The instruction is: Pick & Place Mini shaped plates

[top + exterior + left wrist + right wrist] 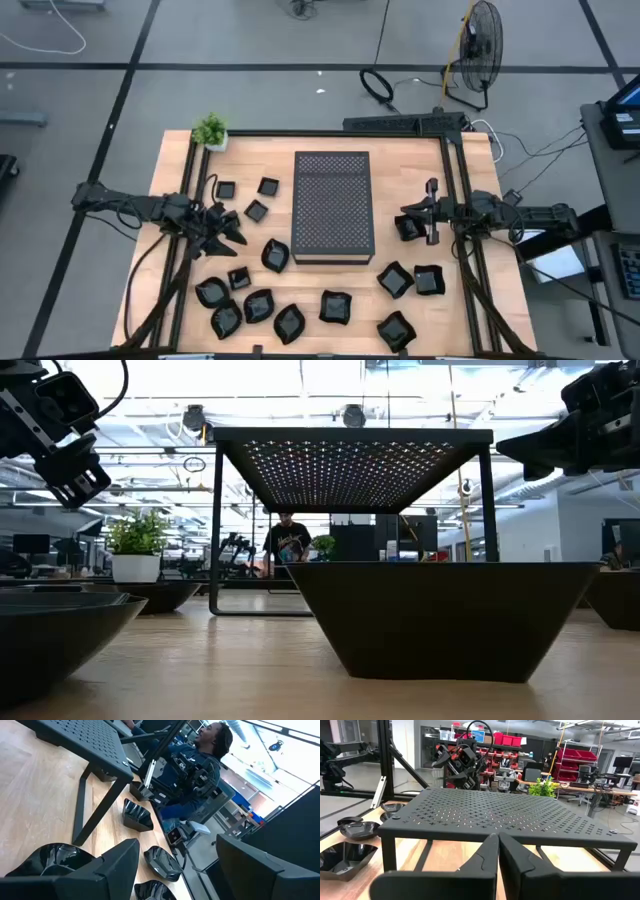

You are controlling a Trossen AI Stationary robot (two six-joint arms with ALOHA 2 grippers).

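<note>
**Left claw gaping over the plates, right claw pinched shut and empty**

Left claw (232, 236) is hanging with its fingers spread wide, gripping nothing, above the near-left spread of mini shaped plates (258, 305) that are lying scattered across the tabletop (180, 200). Right claw (431, 214) is waiting with fingers pressed together, carrying nothing, beside a plate right of the perforated box (333, 205). Judging by this, the pick is only beginning: the left claw is needing to drop onto one plate's rim (55, 857) and close before any carrying.
</note>
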